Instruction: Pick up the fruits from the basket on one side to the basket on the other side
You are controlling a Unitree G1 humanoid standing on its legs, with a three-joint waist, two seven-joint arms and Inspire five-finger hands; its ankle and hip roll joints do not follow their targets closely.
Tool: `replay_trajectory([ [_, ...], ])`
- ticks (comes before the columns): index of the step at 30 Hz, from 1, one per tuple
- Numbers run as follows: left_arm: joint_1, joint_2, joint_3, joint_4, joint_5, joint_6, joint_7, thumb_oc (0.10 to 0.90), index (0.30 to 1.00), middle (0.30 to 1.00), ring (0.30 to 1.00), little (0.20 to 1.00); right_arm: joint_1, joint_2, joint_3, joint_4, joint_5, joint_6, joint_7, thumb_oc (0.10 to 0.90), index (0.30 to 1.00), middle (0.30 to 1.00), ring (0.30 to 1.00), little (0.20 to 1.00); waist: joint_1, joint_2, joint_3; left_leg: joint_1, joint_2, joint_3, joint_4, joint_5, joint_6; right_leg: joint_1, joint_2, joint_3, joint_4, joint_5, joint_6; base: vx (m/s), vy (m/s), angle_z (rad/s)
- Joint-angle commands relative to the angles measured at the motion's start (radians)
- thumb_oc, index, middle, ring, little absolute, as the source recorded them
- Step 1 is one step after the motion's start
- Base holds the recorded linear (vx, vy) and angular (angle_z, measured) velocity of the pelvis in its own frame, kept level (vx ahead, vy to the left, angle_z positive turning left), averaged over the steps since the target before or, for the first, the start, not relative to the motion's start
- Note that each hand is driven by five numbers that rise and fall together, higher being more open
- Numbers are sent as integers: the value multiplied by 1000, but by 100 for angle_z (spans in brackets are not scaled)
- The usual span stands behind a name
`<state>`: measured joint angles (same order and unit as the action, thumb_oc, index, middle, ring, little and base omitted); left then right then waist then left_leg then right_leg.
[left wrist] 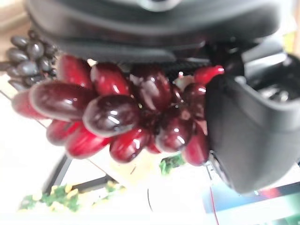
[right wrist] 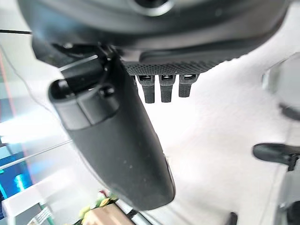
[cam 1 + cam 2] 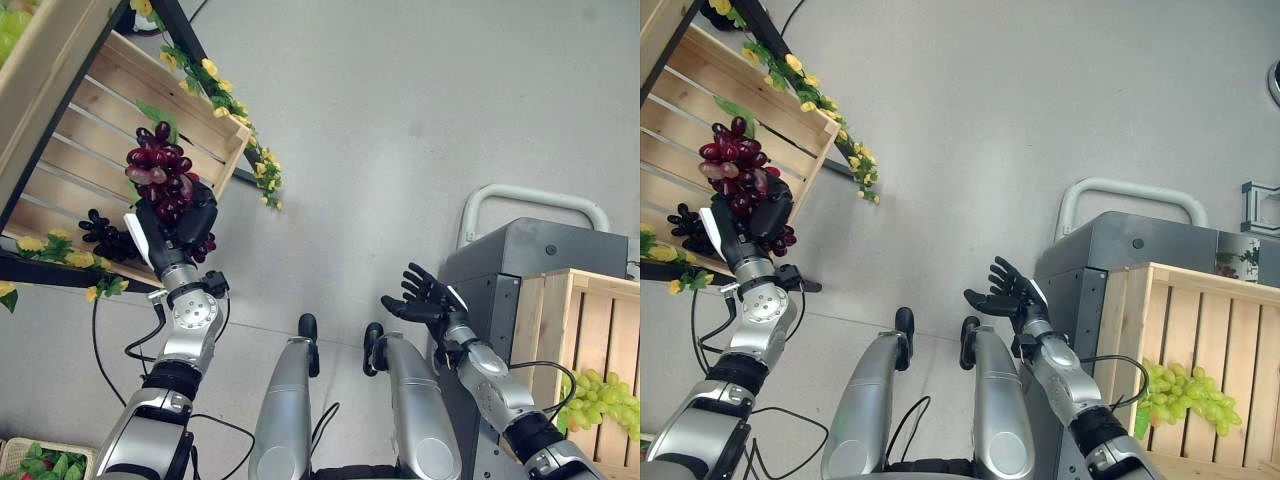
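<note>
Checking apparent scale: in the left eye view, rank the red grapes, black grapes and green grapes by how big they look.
1. red grapes, in the left hand
2. green grapes, partly cut off
3. black grapes, partly hidden

The last two are unsure; distances from the camera differ.
</note>
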<state>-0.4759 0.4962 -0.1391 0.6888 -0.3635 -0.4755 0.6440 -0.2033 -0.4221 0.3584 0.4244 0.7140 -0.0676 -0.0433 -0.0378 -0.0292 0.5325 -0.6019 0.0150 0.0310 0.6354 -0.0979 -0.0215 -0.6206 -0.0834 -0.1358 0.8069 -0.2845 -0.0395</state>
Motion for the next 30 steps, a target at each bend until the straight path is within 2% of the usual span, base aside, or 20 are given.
replay_trajectory([
  [1, -93, 121, 87, -52, -59, -118, 24, 400, 300, 300, 300, 300, 16, -20, -36, -147, -1, -45, 3, 800, 900, 900, 900, 900, -20, -3, -13, 32, -25, 19, 81, -60, 53, 57, 23, 63, 8, 29, 0, 39, 35, 1],
  [7, -124, 206, 106, 3, -64, -31, 37, 400, 300, 300, 300, 300, 38, -45, -36, -151, -5, -50, 3, 800, 900, 900, 900, 900, -29, -2, -13, 23, -22, 28, 86, -70, 60, 30, 30, 69, 23, 23, 1, 35, 25, 0],
  [8, -138, 241, 111, 31, -87, -1, 32, 400, 300, 300, 300, 300, 44, -52, -36, -155, -2, -49, 4, 800, 900, 900, 900, 900, -32, -1, -13, 23, -22, 30, 85, -72, 62, 27, 32, 70, 22, 24, 2, 41, 24, 1],
  [10, -145, 262, 116, 49, -115, 13, 22, 400, 300, 300, 300, 300, 52, -56, -33, -159, -3, -52, 2, 800, 900, 900, 900, 900, -34, 0, -13, 24, -23, 30, 84, -73, 64, 26, 34, 72, 21, 25, 2, 32, 21, -2],
  [12, -169, 295, 128, 86, -181, 57, -5, 400, 300, 300, 300, 300, 62, -60, -30, -158, -4, -61, 0, 800, 900, 900, 900, 900, -39, 2, -13, 22, -25, 34, 83, -78, 66, 22, 35, 73, 20, 25, 3, 16, 14, -1],
  [13, -172, 298, 128, 88, -187, 59, -8, 400, 300, 300, 300, 300, 63, -60, -30, -158, -4, -61, 0, 800, 900, 900, 900, 900, -39, 2, -13, 22, -25, 34, 83, -78, 66, 22, 35, 73, 20, 24, 4, 0, 0, 0],
  [16, -222, 329, 149, 148, -330, 64, -58, 400, 300, 300, 300, 300, 66, -59, -24, -157, -6, -69, -9, 800, 900, 900, 900, 900, -45, 1, -13, 23, -25, 37, 80, -84, 70, 19, 36, 73, 17, 22, 4, 3, 4, 3],
  [23, -323, 377, 165, 244, -507, 90, -124, 400, 300, 300, 300, 300, 54, -48, -6, -134, -23, -90, -39, 800, 900, 900, 900, 900, -54, -4, -13, 22, -18, 46, 69, -92, 75, 13, 40, 67, 10, 22, 4, -15, -3, 1],
  [24, -328, 381, 165, 247, -506, 92, -124, 400, 300, 300, 300, 300, 52, -48, -7, -135, -24, -91, -40, 800, 900, 900, 900, 900, -55, -3, -13, 9, -13, 53, 57, -62, 80, -2, 39, 60, 0, 50, -4, -97, -7, 1],
  [25, -338, 388, 162, 256, -479, 107, -111, 400, 300, 300, 300, 300, 51, -49, -7, -134, -24, -90, -42, 800, 900, 900, 900, 900, -57, -3, -13, 8, -13, 54, 54, -61, 81, -4, 40, 60, -2, 50, -4, -38, 5, 2],
  [26, -362, 412, 144, 277, -467, 152, -98, 400, 300, 300, 300, 300, 50, -57, -10, -134, -19, -89, -40, 800, 900, 900, 900, 900, -61, -1, -13, 19, -16, 50, 57, -89, 77, 6, 43, 66, 4, 24, 4, 35, 12, 1],
  [30, -414, 459, 98, 343, -439, 256, -133, 400, 300, 300, 300, 300, 44, -68, -14, -141, -6, -87, -43, 800, 900, 900, 900, 900, -67, 2, -13, 15, -13, 54, 50, -87, 76, 3, 46, 64, -4, 27, 6, -13, -4, 2],
])
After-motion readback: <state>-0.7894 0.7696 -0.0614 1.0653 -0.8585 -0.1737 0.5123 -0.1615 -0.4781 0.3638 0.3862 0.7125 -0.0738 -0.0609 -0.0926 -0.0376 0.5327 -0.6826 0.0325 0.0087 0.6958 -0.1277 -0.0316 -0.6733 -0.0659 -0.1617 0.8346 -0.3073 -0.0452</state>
